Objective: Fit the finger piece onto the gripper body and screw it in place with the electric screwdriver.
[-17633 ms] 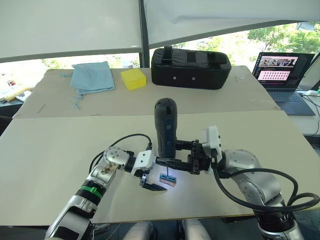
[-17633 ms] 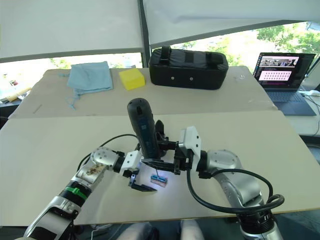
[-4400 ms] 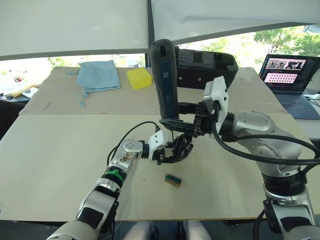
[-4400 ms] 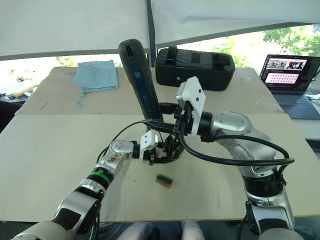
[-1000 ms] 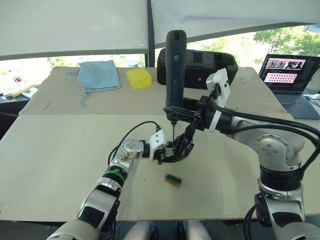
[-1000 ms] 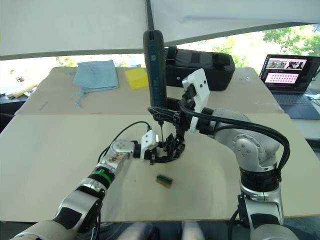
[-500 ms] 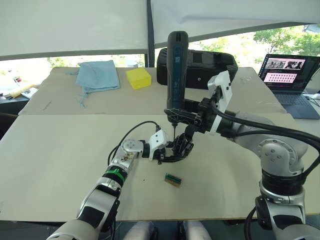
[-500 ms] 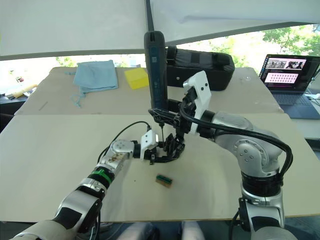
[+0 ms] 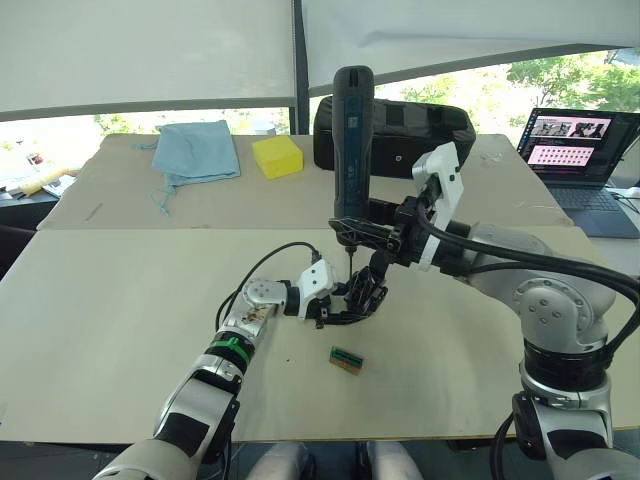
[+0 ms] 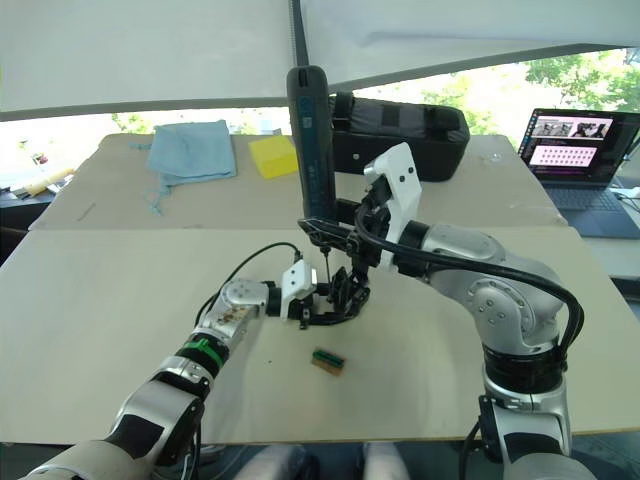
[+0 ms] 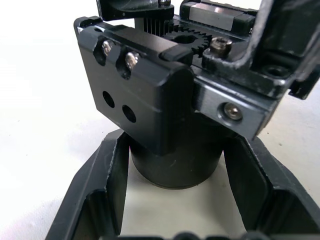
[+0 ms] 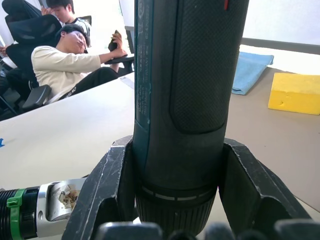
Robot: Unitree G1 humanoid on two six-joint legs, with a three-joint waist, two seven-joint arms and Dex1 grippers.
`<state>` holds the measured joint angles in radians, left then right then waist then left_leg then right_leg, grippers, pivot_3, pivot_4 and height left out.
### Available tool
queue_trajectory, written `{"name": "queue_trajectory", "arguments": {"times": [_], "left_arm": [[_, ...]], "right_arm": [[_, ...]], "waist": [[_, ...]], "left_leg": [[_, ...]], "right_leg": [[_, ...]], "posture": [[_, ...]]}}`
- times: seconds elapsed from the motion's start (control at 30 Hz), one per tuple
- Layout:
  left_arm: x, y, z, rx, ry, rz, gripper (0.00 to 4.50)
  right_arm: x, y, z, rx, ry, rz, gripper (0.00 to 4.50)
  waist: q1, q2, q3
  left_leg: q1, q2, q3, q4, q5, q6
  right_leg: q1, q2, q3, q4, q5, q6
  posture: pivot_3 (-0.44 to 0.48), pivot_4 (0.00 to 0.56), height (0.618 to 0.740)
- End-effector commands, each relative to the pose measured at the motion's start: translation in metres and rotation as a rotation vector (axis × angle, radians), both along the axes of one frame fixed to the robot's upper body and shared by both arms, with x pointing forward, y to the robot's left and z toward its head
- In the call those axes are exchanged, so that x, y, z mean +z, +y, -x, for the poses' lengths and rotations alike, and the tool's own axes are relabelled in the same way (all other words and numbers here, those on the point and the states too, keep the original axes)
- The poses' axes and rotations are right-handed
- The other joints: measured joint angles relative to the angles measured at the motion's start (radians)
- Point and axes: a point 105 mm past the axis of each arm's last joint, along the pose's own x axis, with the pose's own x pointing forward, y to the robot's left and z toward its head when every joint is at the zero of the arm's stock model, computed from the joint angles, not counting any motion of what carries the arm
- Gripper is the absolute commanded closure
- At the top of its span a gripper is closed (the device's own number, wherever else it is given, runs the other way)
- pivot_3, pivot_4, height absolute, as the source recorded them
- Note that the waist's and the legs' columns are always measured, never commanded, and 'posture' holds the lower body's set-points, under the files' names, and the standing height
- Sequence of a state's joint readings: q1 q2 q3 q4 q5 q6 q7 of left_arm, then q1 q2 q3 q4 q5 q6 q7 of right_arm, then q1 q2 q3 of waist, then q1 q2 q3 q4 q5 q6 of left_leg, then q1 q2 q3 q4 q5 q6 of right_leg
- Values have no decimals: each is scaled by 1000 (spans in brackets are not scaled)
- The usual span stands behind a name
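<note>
My right fingers (image 12: pixel 235 195) clenched on electric screwdriver (image 9: pixel 351 150), upright, bit just above gripper body (image 9: pixel 366 293). My left fingers (image 11: pixel 102 190) grasping gripper body's round base on worktop (image 9: pixel 120 310).

Silver metallic arms here, black cable looping off each. The left gripper (image 9: pixel 338 305) has black angular fingers (image 11: pixel 102 192) on a white wrist block, with a green band further down the forearm. The right gripper (image 9: pixel 372 230) carries a white housing too.
</note>
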<state>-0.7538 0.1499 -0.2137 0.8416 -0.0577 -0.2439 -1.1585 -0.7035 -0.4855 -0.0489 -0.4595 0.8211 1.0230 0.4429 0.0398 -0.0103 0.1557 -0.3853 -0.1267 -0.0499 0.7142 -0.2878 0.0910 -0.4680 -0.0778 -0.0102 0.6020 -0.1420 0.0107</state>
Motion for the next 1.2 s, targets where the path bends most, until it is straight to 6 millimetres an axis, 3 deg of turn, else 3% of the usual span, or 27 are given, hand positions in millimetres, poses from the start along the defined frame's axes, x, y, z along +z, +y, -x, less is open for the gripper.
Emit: {"name": "queue_trajectory", "arguments": {"times": [0.03, 0.6, 1.2], "left_arm": [[8, -5, -3, 0, -27, 9, 2221], [8, -4, -3, 3, -23, 13, 2221], [7, -3, -4, 6, -23, 10, 2221]], "right_arm": [[23, 0, 5, 13, -108, -27, 2582], [32, 3, 5, 21, -116, -45, 2582], [26, 4, 7, 35, -126, -30, 2582]], "waist": [[0, 0, 0], [0, 0, 0], [0, 0, 0]], "left_leg": [[0, 0, 0, 0, 0, 0], [0, 0, 0, 0, 0, 0], [0, 0, 0, 0, 0, 0]], "right_leg": [[0, 0, 0, 0, 0, 0], [0, 0, 0, 0, 0, 0], [0, 0, 0, 0, 0, 0]], "posture": [[0, 150, 740], [0, 150, 740], [0, 150, 740]]}}
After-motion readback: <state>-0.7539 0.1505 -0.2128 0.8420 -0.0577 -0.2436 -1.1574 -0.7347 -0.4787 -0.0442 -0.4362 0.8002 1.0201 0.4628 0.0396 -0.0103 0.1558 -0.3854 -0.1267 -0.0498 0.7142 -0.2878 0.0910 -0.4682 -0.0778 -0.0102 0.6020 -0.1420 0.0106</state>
